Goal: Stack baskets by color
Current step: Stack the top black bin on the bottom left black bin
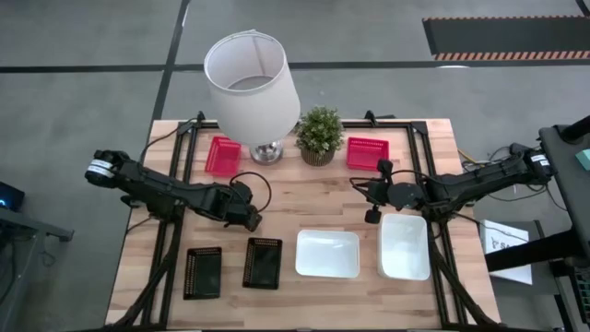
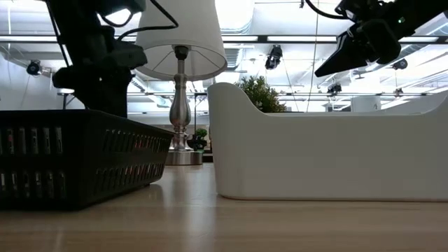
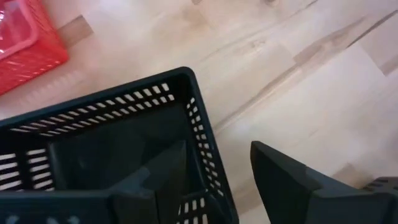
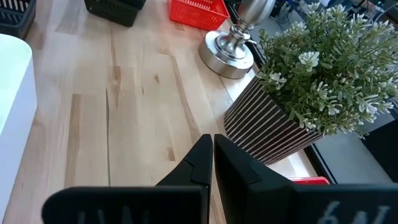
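A black basket is being hovered over near its rim by the released left gripper. Its long axis is being seen running away from the gripper. The right gripper is being held clenched, empty, beside a white basket.

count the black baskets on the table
2 visible stacks: one black basket near the front left edge, another black basket beside it under the open left gripper. Nested ones may be hidden.
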Controlling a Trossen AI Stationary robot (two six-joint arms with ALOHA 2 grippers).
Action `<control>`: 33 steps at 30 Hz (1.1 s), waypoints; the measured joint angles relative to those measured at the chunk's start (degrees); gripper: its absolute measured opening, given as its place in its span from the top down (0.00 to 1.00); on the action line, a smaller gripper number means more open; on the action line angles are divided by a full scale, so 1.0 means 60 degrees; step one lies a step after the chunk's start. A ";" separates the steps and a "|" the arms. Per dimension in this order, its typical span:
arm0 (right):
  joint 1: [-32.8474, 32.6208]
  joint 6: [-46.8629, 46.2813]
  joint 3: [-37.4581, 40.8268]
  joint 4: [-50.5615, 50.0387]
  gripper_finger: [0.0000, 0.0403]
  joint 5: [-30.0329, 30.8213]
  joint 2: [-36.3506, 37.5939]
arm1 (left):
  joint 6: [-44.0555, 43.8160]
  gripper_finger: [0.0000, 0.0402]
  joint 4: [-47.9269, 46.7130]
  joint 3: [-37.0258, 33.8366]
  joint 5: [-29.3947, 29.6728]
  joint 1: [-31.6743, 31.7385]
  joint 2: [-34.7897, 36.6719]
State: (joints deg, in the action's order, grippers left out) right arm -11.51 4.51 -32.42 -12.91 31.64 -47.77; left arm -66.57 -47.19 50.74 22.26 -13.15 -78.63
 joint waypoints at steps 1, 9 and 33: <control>0.0000 0.0001 0.0000 0.0000 0.98 0.0000 0.0000 | -0.0003 0.60 0.0224 -0.0119 0.0004 0.0011 0.0000; 0.0000 -0.0004 0.0000 0.0000 0.98 0.0003 0.0000 | -0.0033 0.64 0.0993 -0.0819 0.0187 0.0147 0.0000; 0.0000 -0.0080 0.0000 0.0067 0.98 0.0003 -0.0002 | -0.0058 0.85 0.2582 -0.1982 0.0339 0.0262 0.0000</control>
State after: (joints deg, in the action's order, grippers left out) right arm -11.51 4.03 -32.42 -12.50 31.66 -47.78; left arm -66.92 -31.70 38.85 24.29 -11.57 -78.63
